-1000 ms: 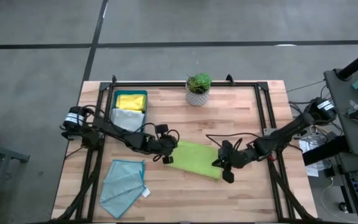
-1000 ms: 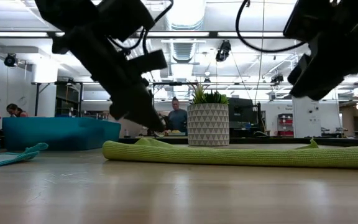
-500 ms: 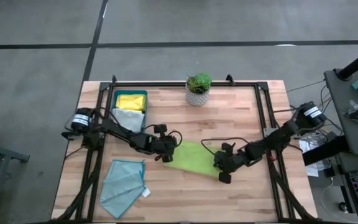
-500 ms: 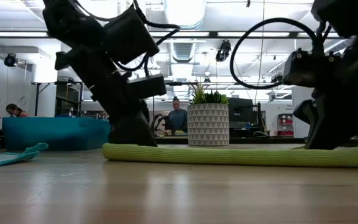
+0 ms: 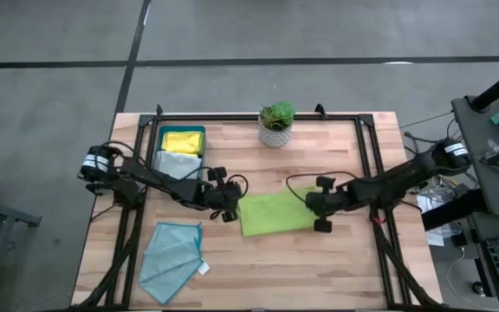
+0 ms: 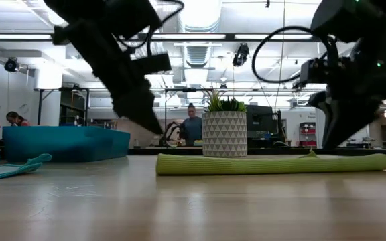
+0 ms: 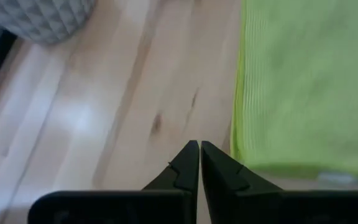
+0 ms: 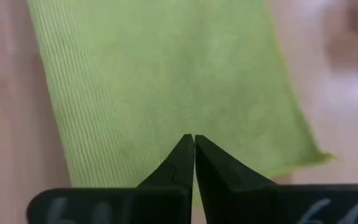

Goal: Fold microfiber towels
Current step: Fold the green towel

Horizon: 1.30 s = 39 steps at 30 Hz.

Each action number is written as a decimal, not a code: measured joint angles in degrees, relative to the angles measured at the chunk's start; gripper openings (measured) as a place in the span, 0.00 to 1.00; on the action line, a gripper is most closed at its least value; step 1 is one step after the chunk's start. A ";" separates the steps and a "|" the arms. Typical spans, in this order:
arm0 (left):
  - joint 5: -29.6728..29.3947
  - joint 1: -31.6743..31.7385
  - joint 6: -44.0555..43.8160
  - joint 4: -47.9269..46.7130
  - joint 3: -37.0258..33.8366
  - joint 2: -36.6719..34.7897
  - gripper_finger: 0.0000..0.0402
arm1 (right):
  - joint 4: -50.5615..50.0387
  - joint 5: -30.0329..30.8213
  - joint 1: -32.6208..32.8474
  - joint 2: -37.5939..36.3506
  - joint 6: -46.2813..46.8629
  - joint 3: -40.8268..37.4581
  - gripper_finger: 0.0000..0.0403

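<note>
Four soft microfiber towels: one lime green [image 5: 275, 212]; one light teal [image 5: 171, 251]; one yellow [image 5: 182, 140]; one pale grey [image 5: 177, 165]; one dark teal plastic tray [image 5: 203, 132]; one potted green plant [image 5: 276, 123].

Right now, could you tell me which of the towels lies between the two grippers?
The lime green towel, folded at the table's middle. The light teal towel lies spread near the front left corner, and the yellow towel and pale grey towel sit in the tray.
</note>
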 joint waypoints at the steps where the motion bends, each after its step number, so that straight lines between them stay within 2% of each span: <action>1: 0.25 -0.02 0.00 0.81 0.08 -0.51 0.01 | -0.28 -0.03 -0.53 -1.02 0.78 0.00 0.02; 5: 2.85 -0.39 0.04 4.30 0.02 -1.79 0.01 | -0.90 -0.91 -2.93 -4.91 8.48 0.00 0.02; 10: 5.90 -1.40 0.05 8.46 -0.15 -1.80 0.01 | -1.93 -7.62 -5.42 -8.56 21.03 -0.99 0.06; 18: 6.34 -4.09 -1.30 15.05 -2.06 -1.71 0.01 | -2.81 -9.10 -5.47 -10.78 35.40 -4.59 0.28; 28: 6.36 -6.31 -4.24 16.00 -2.93 -1.69 0.01 | -1.72 -9.07 -5.47 -10.62 39.77 -8.89 0.54; 33: 6.31 -6.58 -4.50 16.03 -3.13 -1.69 0.01 | 7.27 -8.49 -5.47 -9.65 40.54 -12.12 0.60; 39: 6.29 -6.58 -4.48 17.55 -3.67 -1.69 0.01 | 22.63 -8.47 -5.47 -9.68 41.74 -17.64 0.60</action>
